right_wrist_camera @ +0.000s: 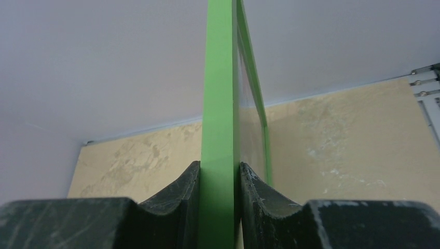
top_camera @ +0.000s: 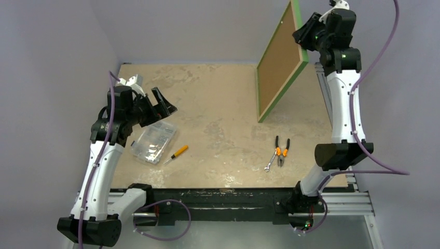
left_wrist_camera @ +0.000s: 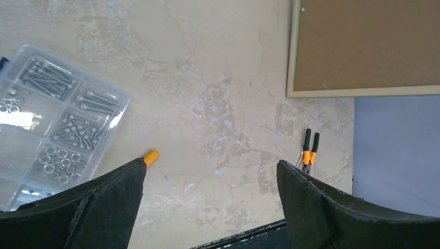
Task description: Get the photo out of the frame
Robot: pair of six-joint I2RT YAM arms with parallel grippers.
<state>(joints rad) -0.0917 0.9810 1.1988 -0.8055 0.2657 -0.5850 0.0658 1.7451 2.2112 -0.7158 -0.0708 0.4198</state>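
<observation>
— Tabletop (top_camera: 218, 98) from above: mottled beige, worn pale in patches, with grey walls (top_camera: 52, 52) close around it. What's lying there?

— Clear box (top_camera: 153, 142) of screws at the left, a screwdriver (top_camera: 177, 153) just beside it, and pliers (top_camera: 282, 150) and a wrench (top_camera: 270, 163) toward the right.

— And the frame (top_camera: 280, 70)?

— Up on edge at the far right, tilted. The photo (top_camera: 277, 62) is seated in it, brown back showing. The right gripper (top_camera: 305, 39) pinches the top edge.

— The left wrist camera?

— The left gripper (left_wrist_camera: 211, 171) hangs over bare table, fingers spread wide and holding nothing. The box is to one side, the frame's back ahead.

— The right wrist?

— Both pads (right_wrist_camera: 249, 181) are pressed against the green edge, with wall and table beyond.
</observation>
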